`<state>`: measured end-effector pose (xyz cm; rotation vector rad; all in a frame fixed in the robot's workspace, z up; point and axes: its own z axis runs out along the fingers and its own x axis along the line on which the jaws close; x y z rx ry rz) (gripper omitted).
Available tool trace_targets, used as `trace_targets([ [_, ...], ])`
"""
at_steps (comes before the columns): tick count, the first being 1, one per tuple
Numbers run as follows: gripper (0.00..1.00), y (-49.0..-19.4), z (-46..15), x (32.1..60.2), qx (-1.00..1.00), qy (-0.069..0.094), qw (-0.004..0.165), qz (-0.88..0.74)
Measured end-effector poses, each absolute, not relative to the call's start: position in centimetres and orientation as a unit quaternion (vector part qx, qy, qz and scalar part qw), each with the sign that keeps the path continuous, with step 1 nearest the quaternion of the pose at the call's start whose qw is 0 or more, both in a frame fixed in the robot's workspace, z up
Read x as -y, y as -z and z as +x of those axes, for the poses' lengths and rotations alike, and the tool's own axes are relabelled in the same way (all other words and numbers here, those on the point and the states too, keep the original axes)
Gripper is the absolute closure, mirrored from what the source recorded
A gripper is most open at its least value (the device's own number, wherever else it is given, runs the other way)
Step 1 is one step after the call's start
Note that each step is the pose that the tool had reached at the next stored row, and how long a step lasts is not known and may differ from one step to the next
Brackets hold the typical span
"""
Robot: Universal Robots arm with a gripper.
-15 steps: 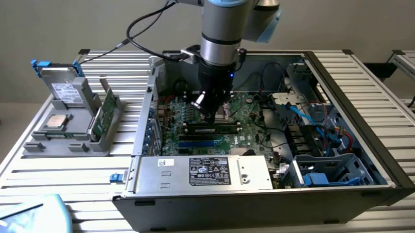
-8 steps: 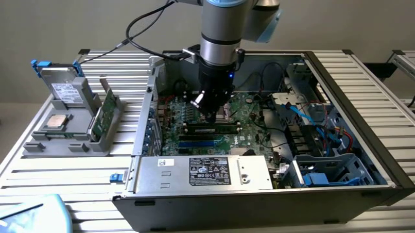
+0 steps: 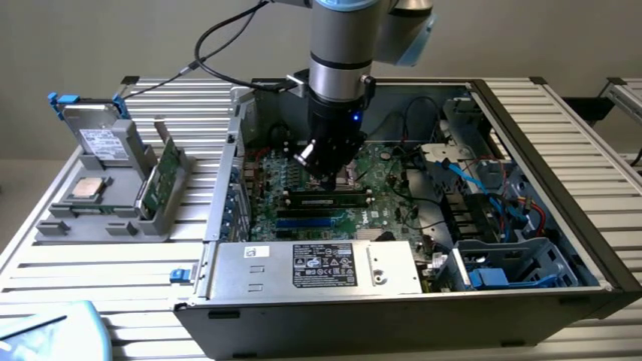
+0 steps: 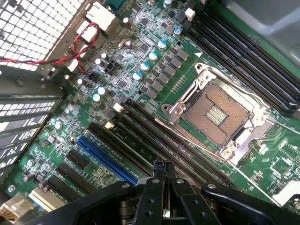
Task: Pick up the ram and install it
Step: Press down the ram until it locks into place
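1. The flat dark-green motherboard (image 4: 154, 84) is dotted with small black chips and pale blue-capped cylinders.
2. The long blue plastic expansion slot (image 4: 105, 159) lies just beside the black metal fingers (image 4: 158, 176); the long black memory slots (image 4: 154, 140) run right in front of the fingertips.
3. The square silver processor socket (image 4: 218, 115) beyond the fingers has a tan, gold-flecked centre.
4. A twisted red-and-black wire pair (image 4: 77, 47) runs far from the fingers, by a white mesh panel (image 4: 33, 23).
5. The slim dark-green ram stick (image 3: 323, 200) with black chips sits below the fingers.
6. The silver metal power supply box (image 3: 311, 267) bears a black-and-white label.
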<state>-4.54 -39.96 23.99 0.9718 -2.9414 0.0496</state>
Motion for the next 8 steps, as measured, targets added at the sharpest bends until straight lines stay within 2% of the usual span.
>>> trace_targets([
  [8, 0.89, -23.99, -4.54, 39.96, 0.963, -0.019, 0.011, 0.269],
])
